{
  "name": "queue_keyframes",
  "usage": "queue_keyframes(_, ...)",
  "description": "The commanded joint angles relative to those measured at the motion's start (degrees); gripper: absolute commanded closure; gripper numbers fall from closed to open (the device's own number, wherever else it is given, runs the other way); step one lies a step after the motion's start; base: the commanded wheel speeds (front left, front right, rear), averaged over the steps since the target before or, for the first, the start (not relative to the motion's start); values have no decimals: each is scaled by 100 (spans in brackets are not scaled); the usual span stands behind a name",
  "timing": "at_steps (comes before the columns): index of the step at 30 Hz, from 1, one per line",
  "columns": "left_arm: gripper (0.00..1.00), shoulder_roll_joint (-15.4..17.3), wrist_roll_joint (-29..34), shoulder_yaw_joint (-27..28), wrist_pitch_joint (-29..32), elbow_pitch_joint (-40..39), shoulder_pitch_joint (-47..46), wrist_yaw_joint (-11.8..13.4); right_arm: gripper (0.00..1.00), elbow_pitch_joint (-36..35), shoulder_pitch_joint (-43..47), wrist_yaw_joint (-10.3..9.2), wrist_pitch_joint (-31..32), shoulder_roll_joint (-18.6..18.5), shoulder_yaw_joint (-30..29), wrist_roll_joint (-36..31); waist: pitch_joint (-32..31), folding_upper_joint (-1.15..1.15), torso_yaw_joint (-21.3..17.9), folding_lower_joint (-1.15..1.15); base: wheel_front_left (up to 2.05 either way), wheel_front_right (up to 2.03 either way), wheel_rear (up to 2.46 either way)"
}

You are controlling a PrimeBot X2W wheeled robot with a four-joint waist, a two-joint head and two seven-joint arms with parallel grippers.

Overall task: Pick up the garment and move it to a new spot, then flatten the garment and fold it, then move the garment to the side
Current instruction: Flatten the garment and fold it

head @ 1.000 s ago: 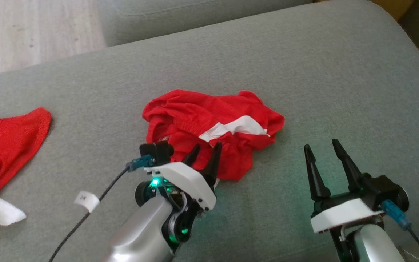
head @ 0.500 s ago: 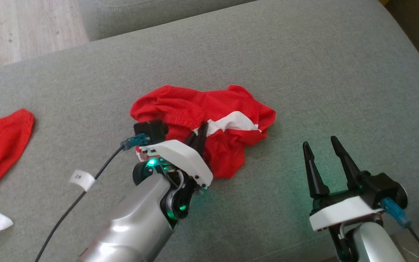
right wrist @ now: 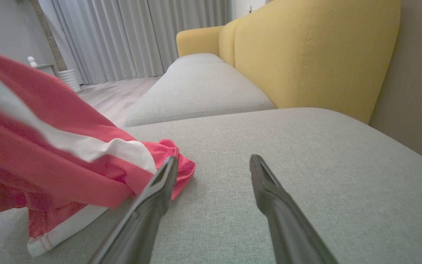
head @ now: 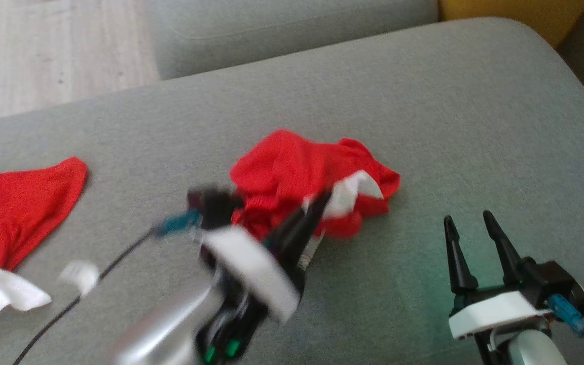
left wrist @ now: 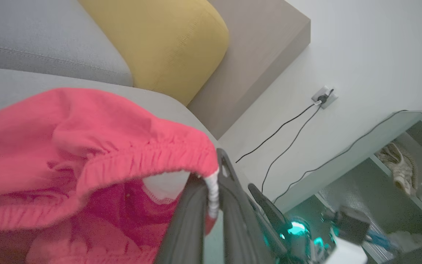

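Observation:
The garment point(head: 297, 172) is a pair of red shorts with a white stripe, bunched on the grey sofa seat point(head: 424, 111). My left gripper point(head: 317, 203) is shut on its elastic waistband point(left wrist: 141, 161) and holds that edge raised off the cushion; the arm is blurred in the head view. In the right wrist view the garment point(right wrist: 50, 146) hangs to the left, part lifted, its lower hem resting on the seat. My right gripper point(head: 469, 223) stands open at the lower right, apart from the cloth, with nothing between its fingers point(right wrist: 159, 190).
A second red cloth with white trim point(head: 13, 208) lies at the left edge of the seat. A yellow backrest cushion point(right wrist: 306, 51) rises behind the seat, and another grey cushion point(head: 282, 25) and wooden floor point(head: 43, 45) lie beyond. A black cable point(head: 69, 304) trails from my left wrist.
My left gripper went from open beside the garment to shut on its waistband, then lifted it up. The head camera shifted. The right gripper stayed open.

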Motion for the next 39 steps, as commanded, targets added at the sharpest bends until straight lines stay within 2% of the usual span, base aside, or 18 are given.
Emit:
queue_keyframes(1,100,363,-57,107,82,-569,210,87,0,-185,-81,-4,-63,-26,95,-24,-133,0,156,1,0,0,0)
queue_keyframes(5,100,1329,-138,-79,301,-1793,1146,385,0,-198,-2,-4,-63,-26,65,-11,-213,0,309,1,0,0,0)
queue_keyframes(9,100,2026,-388,-155,275,-2138,2026,526,0,-190,70,-4,-63,-26,21,20,-281,0,473,1,0,0,0)
queue_keyframes(10,100,2026,-388,-155,275,-2138,2026,526,0,-190,70,-4,-63,-26,21,20,-281,0,473,1,0,0,0)
queue_keyframes(15,100,2436,-588,-205,128,-1611,2658,479,0,-160,156,-4,-63,-26,-8,-6,-354,0,634,1,0,0,0)
queue_keyframes(17,100,2449,-513,-249,68,-1261,2724,476,0,-153,169,-4,-63,-26,-29,-18,-368,0,677,1,0,0,0)
queue_keyframes(20,100,2304,-413,-261,-103,-869,2728,447,0,-133,169,-4,-63,-26,-20,-48,-386,0,707,1,0,0,0)
queue_keyframes(21,77,2245,-389,-230,-198,-752,2722,459,0,-130,166,-4,-63,-26,-17,-50,-388,0,709,1,0,0,0)
queue_keyframes(22,20,2205,-337,-202,-289,-637,2705,487,0,-130,161,-4,-63,-26,-13,-54,-385,0,706,1,0,0,0)
queue_keyframes(23,0,2194,-233,-200,-366,-524,2678,525,0,-131,156,-4,-63,-26,-9,-57,-382,0,699,1,0,0,0)
queue_keyframes(28,0,2294,191,-220,-580,-160,2629,833,0,-125,174,-4,-63,-26,-3,-73,-381,0,627,1,0,0,0)
queue_keyframes(31,0,2517,320,-135,-644,-203,2643,1091,0,-139,192,-4,-63,-26,-21,-86,-374,0,571,1,0,0,0)
queue_keyframes(32,0,2610,382,-69,-696,-246,2627,1226,0,-144,192,-4,-63,-26,-25,-87,-369,0,556,1,0,0,0)
queue_keyframes(33,0,2725,440,125,-827,-381,2573,1526,0,-151,189,-4,-63,-26,-35,-91,-359,0,535,1,0,0,0)
queue_keyframes(37,0,2873,667,333,-874,-868,2335,2026,0,-135,149,-4,-63,-26,11,-103,-343,0,453,1,0,0,0)
queue_keyframes(39,0,2958,913,270,-759,-1132,2179,2234,0,-124,114,-4,-63,-26,55,-106,-340,0,370,1,0,0,0)
